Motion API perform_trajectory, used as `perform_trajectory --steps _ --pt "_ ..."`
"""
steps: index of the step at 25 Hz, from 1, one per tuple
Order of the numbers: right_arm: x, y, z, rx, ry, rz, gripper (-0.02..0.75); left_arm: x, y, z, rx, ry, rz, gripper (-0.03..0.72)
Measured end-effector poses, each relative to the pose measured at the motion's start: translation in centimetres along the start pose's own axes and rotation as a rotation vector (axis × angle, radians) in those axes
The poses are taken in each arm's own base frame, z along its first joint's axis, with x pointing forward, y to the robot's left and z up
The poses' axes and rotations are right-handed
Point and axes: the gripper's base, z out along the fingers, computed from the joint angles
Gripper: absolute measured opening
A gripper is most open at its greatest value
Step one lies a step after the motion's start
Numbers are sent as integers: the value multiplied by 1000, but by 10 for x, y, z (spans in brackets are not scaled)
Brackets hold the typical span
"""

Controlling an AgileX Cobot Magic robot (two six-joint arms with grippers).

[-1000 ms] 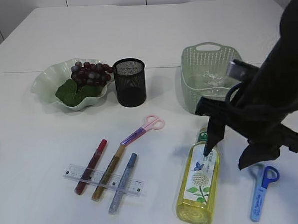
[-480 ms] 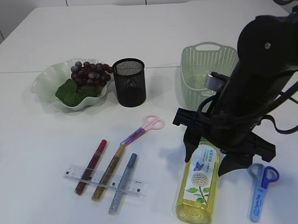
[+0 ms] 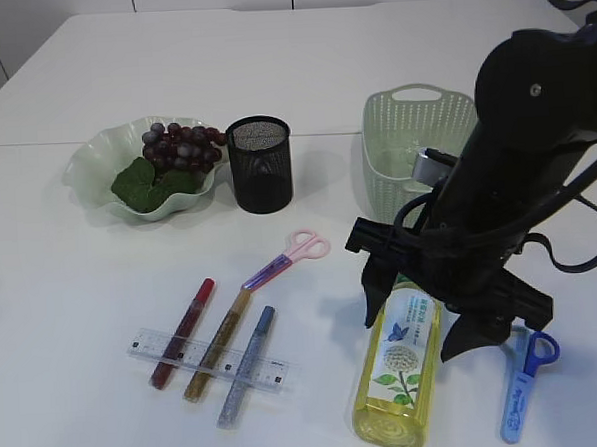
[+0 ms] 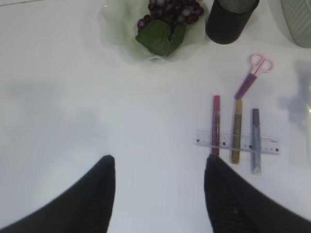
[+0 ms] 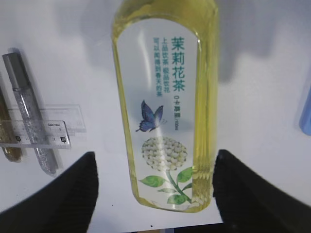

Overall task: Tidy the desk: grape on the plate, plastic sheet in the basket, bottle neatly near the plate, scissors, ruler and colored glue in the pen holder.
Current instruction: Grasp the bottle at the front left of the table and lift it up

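The bottle (image 3: 399,363) of yellow tea lies flat on the table; it fills the right wrist view (image 5: 165,107). My right gripper (image 3: 414,318) (image 5: 155,158) is open, its fingers straddling the bottle at its label without touching it. The grapes (image 3: 179,145) lie on the green plate (image 3: 100,164). Three glue sticks, red (image 3: 182,332), gold (image 3: 217,345) and silver (image 3: 246,366), lie across the clear ruler (image 3: 276,369). Pink scissors (image 3: 290,256) lie in front of the black pen holder (image 3: 260,163). My left gripper (image 4: 158,162) is open and empty over bare table. The plastic sheet is hidden.
The green basket (image 3: 412,102) stands at the back right, partly behind my right arm. Blue scissors (image 3: 522,387) lie right of the bottle. The left wrist view shows the plate (image 4: 121,29), the pen holder (image 4: 231,17), the pink scissors (image 4: 252,75) and the ruler (image 4: 201,138).
My right gripper has swung left and come down over the bottle, its fingers now on either side of it. Nothing on the table has moved.
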Motion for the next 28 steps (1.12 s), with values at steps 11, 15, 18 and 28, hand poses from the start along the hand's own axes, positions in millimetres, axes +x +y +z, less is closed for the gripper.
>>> perform_trajectory --steps 11,15,18,28 --pt "0 -3 21 77 88 0 652 0 0 0 0 0 0 425" --pt "-5 4 23 69 87 -22 654 0 0 0 0 0 0 425" --pt "-6 9 27 78 101 -39 654 0 0 0 0 0 0 425" --pt "-4 13 38 123 138 -67 654 0 0 0 0 0 0 425"
